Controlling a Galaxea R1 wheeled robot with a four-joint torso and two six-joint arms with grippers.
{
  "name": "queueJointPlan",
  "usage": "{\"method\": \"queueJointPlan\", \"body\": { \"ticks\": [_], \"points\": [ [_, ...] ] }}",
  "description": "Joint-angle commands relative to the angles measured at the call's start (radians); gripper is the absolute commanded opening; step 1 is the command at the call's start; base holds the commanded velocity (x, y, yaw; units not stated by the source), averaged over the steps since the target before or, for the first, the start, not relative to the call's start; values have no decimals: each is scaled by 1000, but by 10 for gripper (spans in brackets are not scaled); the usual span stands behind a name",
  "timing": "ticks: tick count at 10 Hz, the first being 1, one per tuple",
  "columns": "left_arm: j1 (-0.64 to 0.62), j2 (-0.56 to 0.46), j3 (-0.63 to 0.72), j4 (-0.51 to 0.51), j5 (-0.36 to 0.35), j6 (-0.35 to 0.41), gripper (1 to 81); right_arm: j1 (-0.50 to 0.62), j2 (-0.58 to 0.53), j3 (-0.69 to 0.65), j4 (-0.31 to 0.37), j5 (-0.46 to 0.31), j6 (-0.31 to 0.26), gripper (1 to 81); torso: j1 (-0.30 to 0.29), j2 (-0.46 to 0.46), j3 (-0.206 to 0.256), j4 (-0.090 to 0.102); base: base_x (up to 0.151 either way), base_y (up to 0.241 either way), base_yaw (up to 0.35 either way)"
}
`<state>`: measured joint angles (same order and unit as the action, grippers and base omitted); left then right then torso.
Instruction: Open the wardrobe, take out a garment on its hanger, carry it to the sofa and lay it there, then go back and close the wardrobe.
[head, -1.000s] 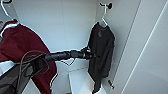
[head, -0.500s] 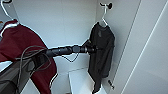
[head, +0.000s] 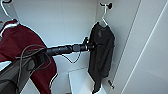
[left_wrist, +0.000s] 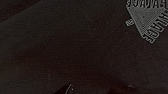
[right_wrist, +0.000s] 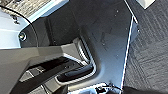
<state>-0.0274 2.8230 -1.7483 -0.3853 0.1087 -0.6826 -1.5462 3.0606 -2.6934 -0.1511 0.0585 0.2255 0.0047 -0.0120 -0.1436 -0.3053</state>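
Observation:
The wardrobe (head: 62, 22) stands open and I look into its white inside. The garment (head: 101, 55), a black shirt, hangs at the right on the white hanger (head: 103, 18), whose hook sits over a black peg (head: 106, 5). My left arm reaches in from the left, and the left gripper (head: 91, 46) is against the shirt's chest, just below the sleeve. In the left wrist view the black cloth of the garment (left_wrist: 75, 45) is very close, with a grey printed logo (left_wrist: 147, 17) on it.
A dark red garment (head: 22, 50) on its own hanger hangs at the left, close beside my left arm. A white shelf (head: 80, 80) lies low in the wardrobe. The open right door (head: 150, 50) stands at the right. The right wrist view shows my grey body (right_wrist: 100, 37) over dark carpet (right_wrist: 152, 50).
My left arm has mainly risen, bringing the gripper from the shirt's left edge up against its chest. The shirt still hangs on its peg.

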Motion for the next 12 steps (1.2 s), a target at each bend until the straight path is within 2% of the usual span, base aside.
{"method": "queueJointPlan", "body": {
  "ticks": [1, 2, 7, 10, 12],
  "points": [
    [-219, 12, -17, -10, -53, -99, 811, 25, 2, 8, 1, -55, 1, 811, 0, 0, 0, 0, 0, 0, 0],
    [-231, 18, -20, -9, -63, -142, 811, 25, 3, 9, 1, -54, 1, 811, 0, 0, 0, 0, 0, 0, 0],
    [-286, 35, -74, -9, -66, -241, 811, 27, 6, 8, 4, -55, 1, 811, 0, 0, 0, 0, 0, 0, 0],
    [-351, 47, -99, -10, -61, -265, 811, 24, 6, 9, 5, -55, 3, 811, 0, 0, 0, 0, 0, 0, 0],
    [-375, 49, -120, -9, -50, -322, 811, 24, 8, 9, 5, -55, 3, 811, 0, 0, 0, 0, 0, 0, 0]
  ]
}}
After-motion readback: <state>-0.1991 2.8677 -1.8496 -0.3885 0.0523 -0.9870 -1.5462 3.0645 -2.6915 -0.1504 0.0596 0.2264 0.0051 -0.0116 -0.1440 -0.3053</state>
